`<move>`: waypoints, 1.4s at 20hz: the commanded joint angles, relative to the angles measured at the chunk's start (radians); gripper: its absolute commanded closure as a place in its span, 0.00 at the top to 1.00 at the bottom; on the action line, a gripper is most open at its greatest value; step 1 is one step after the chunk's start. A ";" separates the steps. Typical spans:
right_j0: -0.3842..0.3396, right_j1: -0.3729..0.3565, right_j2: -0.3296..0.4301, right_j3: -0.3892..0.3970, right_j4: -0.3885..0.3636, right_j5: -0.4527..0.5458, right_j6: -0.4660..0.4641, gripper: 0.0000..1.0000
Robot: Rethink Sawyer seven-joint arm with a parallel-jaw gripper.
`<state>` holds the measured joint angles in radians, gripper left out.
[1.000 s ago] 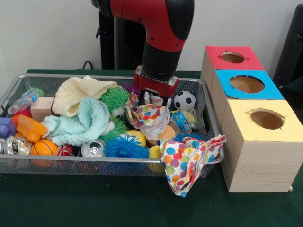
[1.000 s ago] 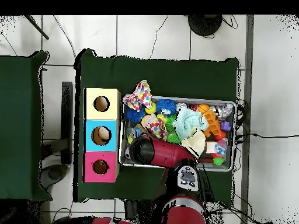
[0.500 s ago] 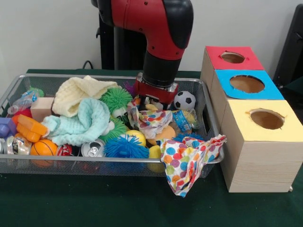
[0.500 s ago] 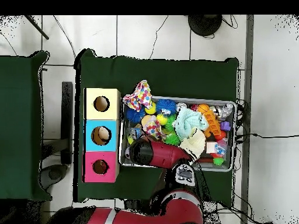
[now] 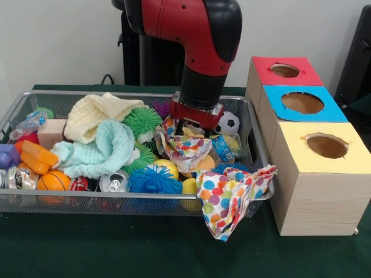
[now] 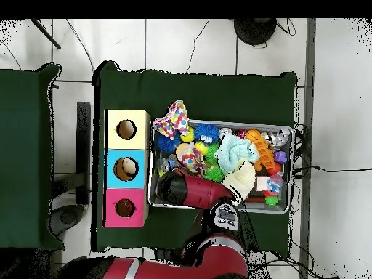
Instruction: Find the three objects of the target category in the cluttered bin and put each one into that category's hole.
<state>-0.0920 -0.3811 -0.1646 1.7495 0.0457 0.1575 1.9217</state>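
Your gripper sits on the polka-dot cloth mid-bin; seemingly pinching it; soccer ball at two o'clock.

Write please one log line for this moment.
gripper: low in bin, on polka-dot cloth | grasp: unclear | boxes: nothing seen entering

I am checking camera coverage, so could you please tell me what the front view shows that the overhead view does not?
Only the front view shows the gripper down on the polka-dot cloth in the bin, plus the soccer ball and soda can. Only the overhead view shows the tiled floor and the robot's base, while the arm hides the gripper. Both show the wire bin, the second polka-dot cloth draped over its rim and the red, blue and yellow boxes.
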 commanded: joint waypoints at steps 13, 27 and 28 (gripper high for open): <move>-0.064 -0.013 0.096 -0.032 0.068 0.272 0.107 0.00; -0.090 -0.225 0.046 -0.061 0.028 0.527 0.081 0.00; -0.091 -0.229 0.047 -0.063 0.027 0.522 0.084 0.00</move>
<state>-0.1573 -0.5607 -0.1483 1.7336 0.0685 0.6022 1.9217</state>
